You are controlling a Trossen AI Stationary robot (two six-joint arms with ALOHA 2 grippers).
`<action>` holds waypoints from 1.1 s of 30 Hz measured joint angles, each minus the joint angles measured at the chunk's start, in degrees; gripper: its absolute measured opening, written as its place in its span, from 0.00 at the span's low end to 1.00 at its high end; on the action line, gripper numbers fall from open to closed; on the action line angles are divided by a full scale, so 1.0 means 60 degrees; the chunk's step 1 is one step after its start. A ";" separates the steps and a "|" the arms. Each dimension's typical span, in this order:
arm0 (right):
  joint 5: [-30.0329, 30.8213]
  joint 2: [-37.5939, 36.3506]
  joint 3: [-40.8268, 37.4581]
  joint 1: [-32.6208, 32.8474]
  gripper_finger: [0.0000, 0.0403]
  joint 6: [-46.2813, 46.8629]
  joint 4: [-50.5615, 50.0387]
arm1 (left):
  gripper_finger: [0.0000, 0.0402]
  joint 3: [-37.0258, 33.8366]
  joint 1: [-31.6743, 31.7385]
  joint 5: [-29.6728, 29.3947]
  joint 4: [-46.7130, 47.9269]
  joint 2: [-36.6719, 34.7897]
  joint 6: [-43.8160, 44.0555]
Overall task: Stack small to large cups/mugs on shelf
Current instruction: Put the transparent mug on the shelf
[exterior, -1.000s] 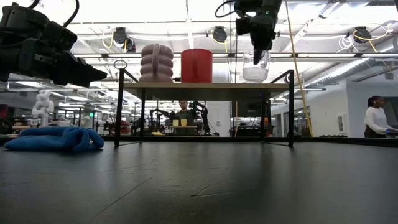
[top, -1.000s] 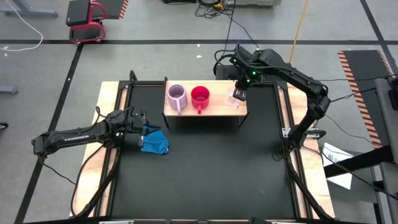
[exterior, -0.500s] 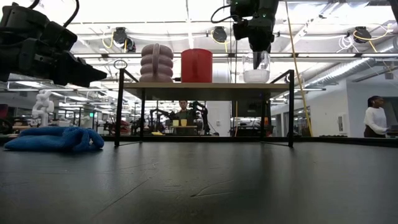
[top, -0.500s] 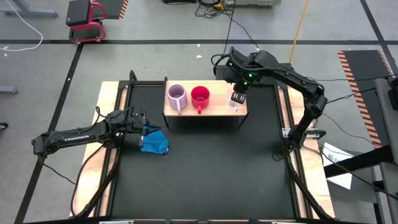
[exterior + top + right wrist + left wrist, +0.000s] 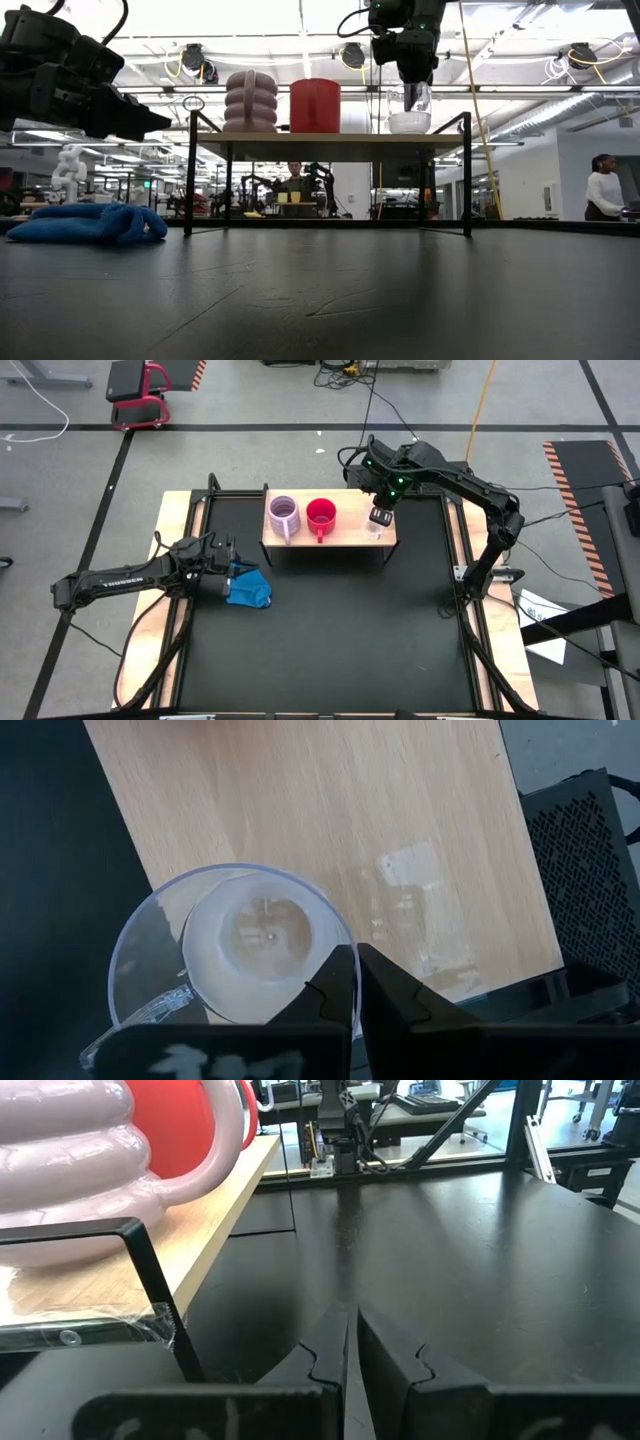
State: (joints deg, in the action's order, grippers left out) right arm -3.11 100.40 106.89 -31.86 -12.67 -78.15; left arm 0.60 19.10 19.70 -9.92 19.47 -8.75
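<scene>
Light wooden shelf (image 5: 335,532) at twelve o'clock on the black tabletop (image 5: 330,630), carrying three cups in a row. Pale lilac mug (image 5: 284,514) at the nine o'clock end, red mug (image 5: 321,515) just beside it, clear glass cup (image 5: 409,112) at the three o'clock end, resting upright on the board. Right gripper (image 5: 380,517) directly above that cup, fingers (image 5: 340,988) pressed nearly together, pinching its rim. Left gripper (image 5: 228,574) low at nine o'clock of the tabletop, fingers (image 5: 330,1365) pressed together on nothing, beside a blue cloth (image 5: 249,588).
</scene>
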 joint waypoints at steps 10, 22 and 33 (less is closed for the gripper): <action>0.0000 0.0017 -0.0011 0.0000 0.00 0.0069 0.0030 | 0.08 0.0000 -0.0212 0.0000 0.0031 0.0000 -0.0101; 0.0009 0.0140 -0.0099 0.0018 0.08 0.0022 0.0042 | 0.08 0.0000 -0.0549 0.0000 0.0148 0.0002 -0.0259; 0.0004 0.0046 -0.0046 0.0018 0.23 0.0036 -0.0002 | 0.08 0.0000 -0.0715 -0.0004 0.0151 0.0002 -0.0259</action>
State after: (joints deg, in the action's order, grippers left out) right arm -3.09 100.67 106.61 -31.75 -12.45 -78.16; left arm 0.60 14.81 19.68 -9.02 19.49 -10.31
